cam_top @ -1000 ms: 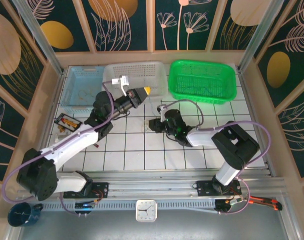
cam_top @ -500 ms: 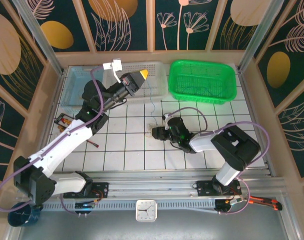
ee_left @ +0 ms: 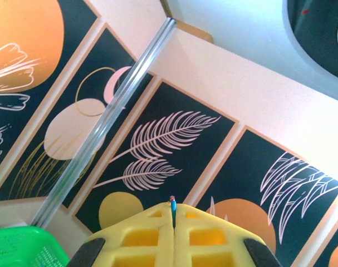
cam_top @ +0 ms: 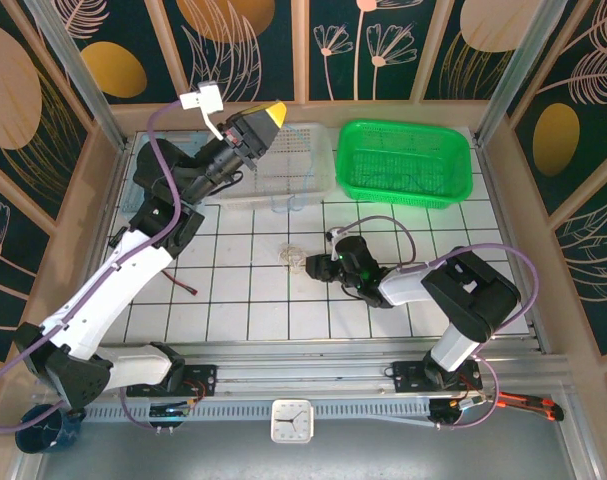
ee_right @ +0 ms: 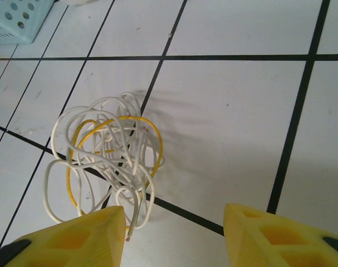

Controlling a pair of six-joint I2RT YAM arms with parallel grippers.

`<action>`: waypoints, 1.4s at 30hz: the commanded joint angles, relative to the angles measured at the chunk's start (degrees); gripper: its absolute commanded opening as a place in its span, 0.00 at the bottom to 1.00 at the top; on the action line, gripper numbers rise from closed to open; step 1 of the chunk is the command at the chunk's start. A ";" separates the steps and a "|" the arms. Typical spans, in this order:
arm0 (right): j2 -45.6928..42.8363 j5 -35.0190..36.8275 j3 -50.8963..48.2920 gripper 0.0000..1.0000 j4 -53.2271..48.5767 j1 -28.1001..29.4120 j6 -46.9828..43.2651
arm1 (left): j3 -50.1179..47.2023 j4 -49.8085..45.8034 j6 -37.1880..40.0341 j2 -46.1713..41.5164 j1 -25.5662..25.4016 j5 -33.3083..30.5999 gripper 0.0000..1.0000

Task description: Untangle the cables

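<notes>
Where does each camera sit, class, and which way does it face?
Top external: above and behind the arms, looking down at the table; left gripper raised, right gripper low.
Left wrist: points up at the wall panels; its shut fingers pinch a blue wire.
Right wrist: looks down at the cables; its open fingers show.
Shared: top external and right wrist both see the cables.

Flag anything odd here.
Left gripper is raised high, aimed at the wall panels, shut on a blue wire with a long length hanging down. The cables lie knotted on the table, white and yellow loops, just ahead of the open right gripper. Nothing looks spilled or damaged.
</notes>
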 commanded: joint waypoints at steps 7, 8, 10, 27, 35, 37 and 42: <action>-8.78 4.93 1.10 0.50 -8.74 -0.12 -2.98 | -6.43 0.11 1.39 -0.50 -0.22 -0.25 0.00; -10.00 5.81 1.45 0.51 -10.58 -0.56 -3.66 | -7.86 0.50 1.65 -0.70 -0.23 -0.48 0.00; -12.30 6.63 1.90 0.51 -13.71 -1.63 -4.78 | -10.30 1.41 2.04 -1.04 -0.23 -1.00 0.00; -29.64 -1.12 8.82 0.52 -27.91 -15.32 -11.43 | -21.15 3.74 6.53 -1.05 -0.20 -0.29 0.00; -35.41 -18.68 13.92 0.52 -28.67 -15.31 -14.73 | -22.81 4.63 6.24 0.48 -0.24 1.90 0.00; -36.76 -21.14 14.82 0.52 -28.77 -15.33 -14.89 | -23.39 5.09 5.86 0.68 -0.24 2.56 0.00; -37.50 -26.35 17.38 0.51 -28.38 -14.59 -15.07 | -24.52 6.68 4.66 1.62 -0.26 4.20 0.00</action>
